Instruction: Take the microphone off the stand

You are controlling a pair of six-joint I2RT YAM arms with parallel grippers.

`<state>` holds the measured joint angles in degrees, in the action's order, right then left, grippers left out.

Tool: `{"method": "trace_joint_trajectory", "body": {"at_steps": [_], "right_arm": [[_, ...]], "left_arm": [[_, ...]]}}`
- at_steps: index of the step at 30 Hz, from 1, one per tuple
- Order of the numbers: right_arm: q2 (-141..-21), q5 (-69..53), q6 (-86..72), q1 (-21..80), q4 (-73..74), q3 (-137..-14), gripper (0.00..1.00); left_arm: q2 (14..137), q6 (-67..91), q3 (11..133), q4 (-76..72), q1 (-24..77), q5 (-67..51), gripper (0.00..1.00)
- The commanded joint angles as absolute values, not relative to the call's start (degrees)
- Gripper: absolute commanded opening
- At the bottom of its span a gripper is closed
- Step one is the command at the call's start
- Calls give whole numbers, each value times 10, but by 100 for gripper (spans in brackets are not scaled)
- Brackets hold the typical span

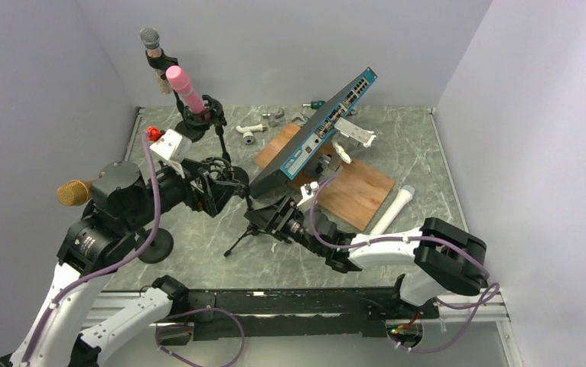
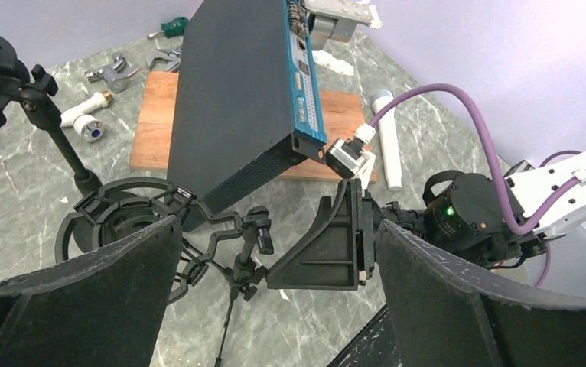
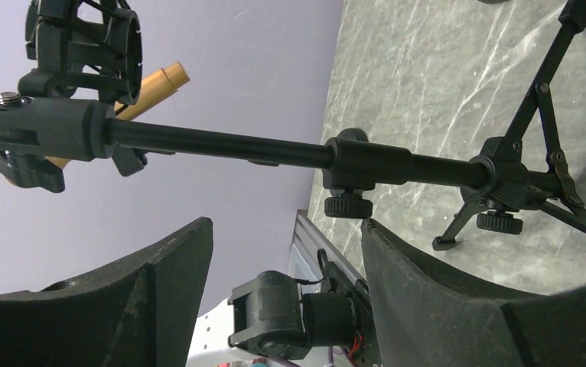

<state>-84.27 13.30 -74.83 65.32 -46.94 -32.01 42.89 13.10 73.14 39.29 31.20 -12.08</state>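
Right pincer (image 3: 286, 229) parted, stand pole (image 3: 221, 145) just beyond, plain from wrist

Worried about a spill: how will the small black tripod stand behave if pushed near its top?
The tripod stand probably tips easily: thin legs spread narrowly, with a bulky mount high on the pole. It looks rigid, so it would likely pivot whole rather than bend. On the smooth table it may also slide.

Left tool (image 2: 278, 229), right tool (image 3: 288, 225): jaws apart
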Motion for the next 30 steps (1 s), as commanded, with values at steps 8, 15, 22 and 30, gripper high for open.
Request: {"method": "trace_joint_trajectory", "body": {"at_steps": [8, 15, 22, 30], "right_arm": [[-875, 167, -776, 657, -493, -355, 63], [-890, 179, -786, 657, -495, -350, 57], [-889, 186, -772, 656, -481, -353, 50], [-899, 183, -778, 656, -477, -355, 40]], "left_arm": [[402, 101, 731, 387, 313, -97, 99], [400, 98, 726, 385, 313, -101, 99], [404, 92, 726, 384, 313, -96, 99], [405, 89, 724, 386, 314, -87, 99]]}}
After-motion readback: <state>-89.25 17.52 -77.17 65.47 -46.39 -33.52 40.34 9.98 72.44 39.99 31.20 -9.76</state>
